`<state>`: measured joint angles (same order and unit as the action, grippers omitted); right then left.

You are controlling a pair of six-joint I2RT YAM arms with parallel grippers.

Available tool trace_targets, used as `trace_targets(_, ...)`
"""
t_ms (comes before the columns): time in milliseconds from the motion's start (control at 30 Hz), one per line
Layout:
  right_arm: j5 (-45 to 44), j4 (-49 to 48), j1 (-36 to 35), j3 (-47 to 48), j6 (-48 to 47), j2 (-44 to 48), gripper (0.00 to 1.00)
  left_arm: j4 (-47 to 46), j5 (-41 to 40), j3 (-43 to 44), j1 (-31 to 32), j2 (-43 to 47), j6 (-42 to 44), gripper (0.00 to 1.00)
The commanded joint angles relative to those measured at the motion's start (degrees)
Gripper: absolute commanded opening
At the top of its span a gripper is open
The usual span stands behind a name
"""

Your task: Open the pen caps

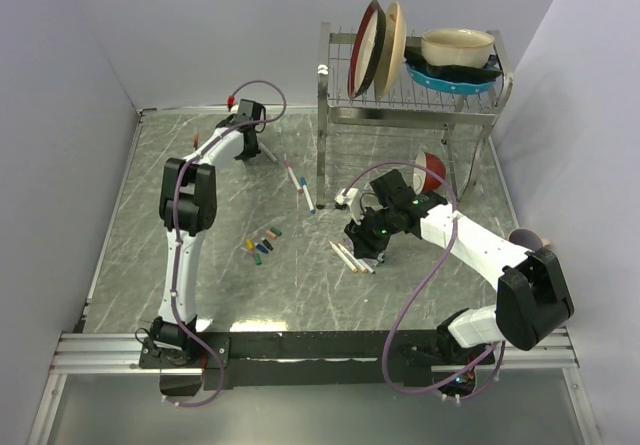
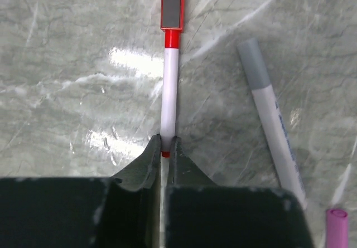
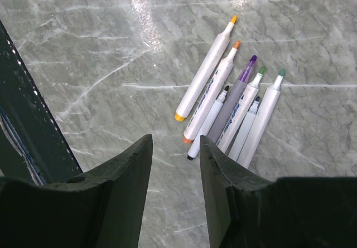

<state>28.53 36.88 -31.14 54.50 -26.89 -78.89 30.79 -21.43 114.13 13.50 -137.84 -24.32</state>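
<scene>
Rack [image 1: 400,114] blocks far rt; passage btwn loose caps [image 1: 262,247] & uncapped pens [image 1: 350,257].

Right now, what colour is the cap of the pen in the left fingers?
Red cap with a grey panel; left wrist view shows it best.

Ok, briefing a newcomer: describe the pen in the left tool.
Left of the dish rack, at the table's far side, the left tool pinches a white pen. Its cap is red; the neighbouring pen has a grey one.
</scene>
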Motion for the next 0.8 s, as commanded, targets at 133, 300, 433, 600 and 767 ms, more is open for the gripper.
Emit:
trace_targets(133, 0.12, -0.50, -0.59, 2.72, -0.35, 1.64, 0.47, -2.38, 2.97, -14.88, -0.14, 11.86, -0.46, 0.01)
trace_targets(300, 0.73, -0.50, -0.68, 2.54, -0.53, 1.11, 0.47, -8.19, 8.33, -26.48, -0.05, 22.42, -4.95, 0.01)
trace_targets(433, 2.57, -0.76, -0.68, 2.37, -0.79, 1.28, 0.47, -16.26, 15.51, -38.60, 0.04, 36.54, -8.81, 0.01)
trace_targets(600, 5.21, -2.43, -0.59, 1.58, 0.35, 2.78, 0.47, -30.33, 24.41, -58.81, 2.58, 52.38, -13.91, 0.01)
trace_targets(767, 7.85, -5.42, -0.42, 0.70, 2.20, 4.89, 0.47, -44.48, 28.28, -78.04, 8.20, 70.05, -21.19, 0.01)
